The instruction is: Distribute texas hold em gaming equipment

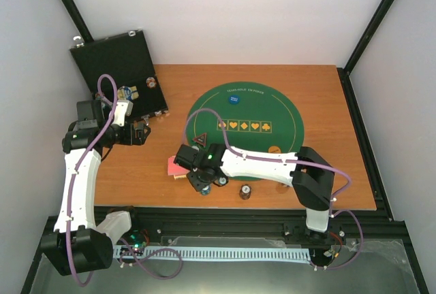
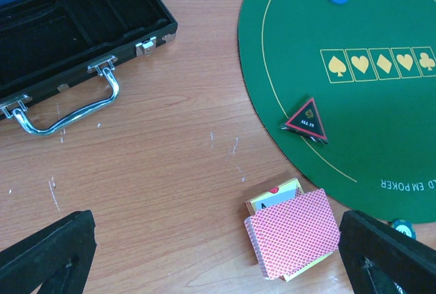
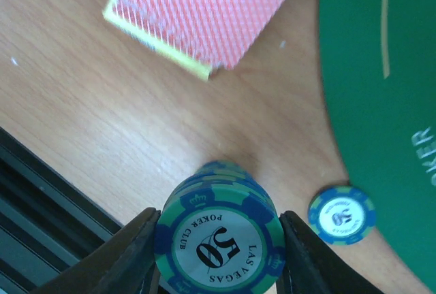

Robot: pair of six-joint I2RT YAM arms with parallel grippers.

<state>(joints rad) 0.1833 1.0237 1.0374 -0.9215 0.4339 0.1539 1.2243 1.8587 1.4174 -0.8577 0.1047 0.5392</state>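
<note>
I see the right gripper (image 3: 217,222) reaching low and leftward, clamping the teal chip stack (image 3: 216,253); left gripper (image 2: 218,258) hovers spread wide

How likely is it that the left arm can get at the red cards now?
Probably yes. The left end effector is open, with bare wood between it and the cards; the right end effector, gripping chips, sits close beside them.

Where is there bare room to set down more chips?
Free: table right of the green mat; table between case and mat. Crowded: near edge, where cards, the gripped chip stack, a loose chip and brown chips bunch.
</note>
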